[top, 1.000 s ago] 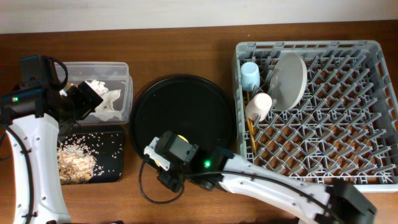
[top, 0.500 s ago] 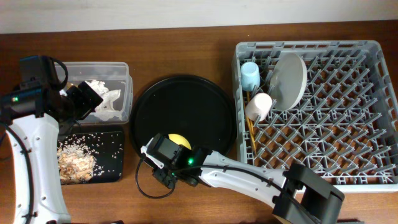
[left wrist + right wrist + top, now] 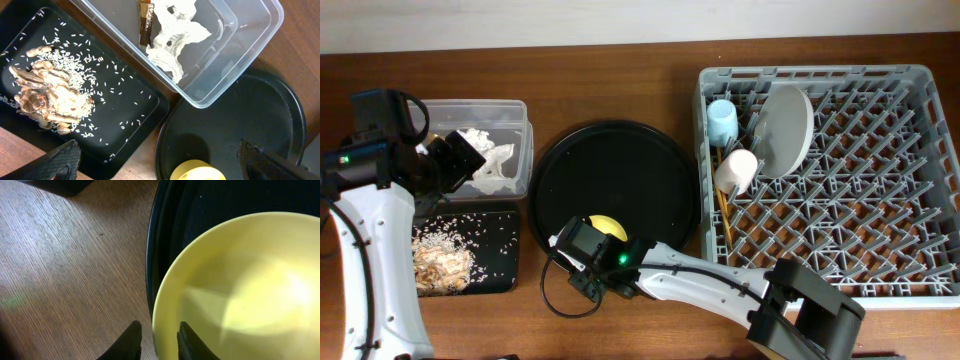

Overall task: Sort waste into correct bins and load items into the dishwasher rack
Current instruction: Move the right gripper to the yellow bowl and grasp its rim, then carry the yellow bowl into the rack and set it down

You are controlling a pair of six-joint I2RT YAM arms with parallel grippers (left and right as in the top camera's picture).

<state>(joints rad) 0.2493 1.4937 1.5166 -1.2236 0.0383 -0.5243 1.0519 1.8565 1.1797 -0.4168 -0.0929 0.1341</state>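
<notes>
- The right tool [image 3: 159,341] straddles the rim of the yellow bowl [image 3: 235,290]; clamped or not, cannot tell.
- The bowl sits near-side on the round black tray [image 3: 620,165].
- The left tool [image 3: 162,160] stands wide apart.

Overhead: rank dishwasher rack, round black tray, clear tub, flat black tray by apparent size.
1. Dishwasher rack.
2. Round black tray.
3. Clear tub and flat black tray look alike; left arm partly hides both.

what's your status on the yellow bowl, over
left jaws wide open, empty. right jaws straddling rim of yellow round bowl, grip unconfirmed. bowl at edge of round black tray, looks empty.
</notes>
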